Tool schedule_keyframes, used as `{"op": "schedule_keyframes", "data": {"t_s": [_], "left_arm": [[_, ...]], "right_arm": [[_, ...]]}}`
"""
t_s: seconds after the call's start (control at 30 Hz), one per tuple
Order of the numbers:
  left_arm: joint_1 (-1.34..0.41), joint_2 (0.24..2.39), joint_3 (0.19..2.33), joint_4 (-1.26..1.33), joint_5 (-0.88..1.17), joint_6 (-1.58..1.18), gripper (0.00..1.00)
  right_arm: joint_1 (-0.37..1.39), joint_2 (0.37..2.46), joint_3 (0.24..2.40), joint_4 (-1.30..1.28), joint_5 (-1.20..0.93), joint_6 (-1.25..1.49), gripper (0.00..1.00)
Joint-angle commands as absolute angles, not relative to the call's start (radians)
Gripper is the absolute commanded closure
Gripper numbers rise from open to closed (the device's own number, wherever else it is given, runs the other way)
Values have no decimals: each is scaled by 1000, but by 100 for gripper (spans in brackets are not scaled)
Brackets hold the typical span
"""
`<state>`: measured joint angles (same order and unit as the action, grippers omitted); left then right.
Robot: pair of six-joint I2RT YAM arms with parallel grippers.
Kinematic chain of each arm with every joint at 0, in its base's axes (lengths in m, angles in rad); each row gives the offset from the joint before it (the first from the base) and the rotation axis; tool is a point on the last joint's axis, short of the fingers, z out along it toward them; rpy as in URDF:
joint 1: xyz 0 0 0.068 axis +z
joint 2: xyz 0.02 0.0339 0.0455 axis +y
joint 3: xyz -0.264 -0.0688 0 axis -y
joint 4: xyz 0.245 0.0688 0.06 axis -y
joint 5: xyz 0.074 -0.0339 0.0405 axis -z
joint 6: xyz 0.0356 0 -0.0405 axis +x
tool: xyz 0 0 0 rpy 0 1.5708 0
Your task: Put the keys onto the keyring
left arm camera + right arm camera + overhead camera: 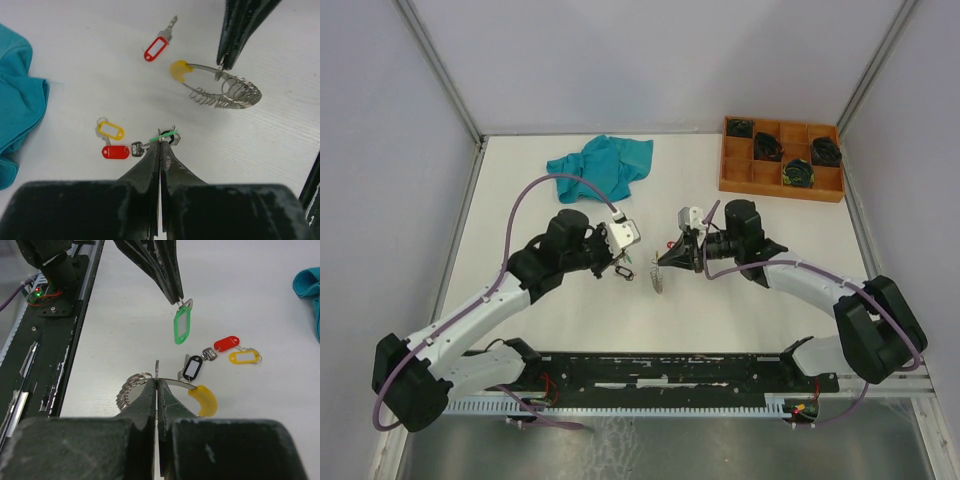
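My left gripper (161, 141) is shut on the small ring of a green-tagged key (182, 325) and holds it above the table; the key hangs below the fingertips. My right gripper (157, 380) is shut on the keyring (220, 90), a thin wire loop with a yellow sleeve (204, 399) and several small split rings bunched on it. On the table lie a black-tagged key (193, 368), a red-tagged key (226, 343) and a yellow-tagged key (242, 357). Another red-tagged key (156, 48) lies further off. In the top view the two grippers (623, 262) (660, 268) are close together at the table's middle.
A teal cloth (600, 165) lies at the back left and also shows in the left wrist view (17, 90). An orange compartment tray (735, 178) with dark coiled bundles stands at the back right. The black rail with the arm bases (680, 368) runs along the near edge.
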<state>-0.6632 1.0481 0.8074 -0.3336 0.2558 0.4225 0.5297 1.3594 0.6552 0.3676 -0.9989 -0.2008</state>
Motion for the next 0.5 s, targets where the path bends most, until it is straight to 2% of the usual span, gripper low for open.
{"op": "schedule_keyframes", "data": {"t_s": [0.0, 0.23, 0.37, 0.47], "left_arm": [[-665, 1026, 804, -290, 402, 534, 97], [-666, 997, 764, -254, 508, 563, 97], [-666, 976, 734, -219, 479, 560, 97], [-666, 959, 720, -198, 454, 553, 97]], "right_arm": [[524, 1391, 755, 305, -1166, -296, 99], [524, 1401, 786, 255, -1173, -405, 99], [524, 1387, 776, 281, -1126, -406, 99], [526, 1379, 784, 259, -1168, -441, 99]]}}
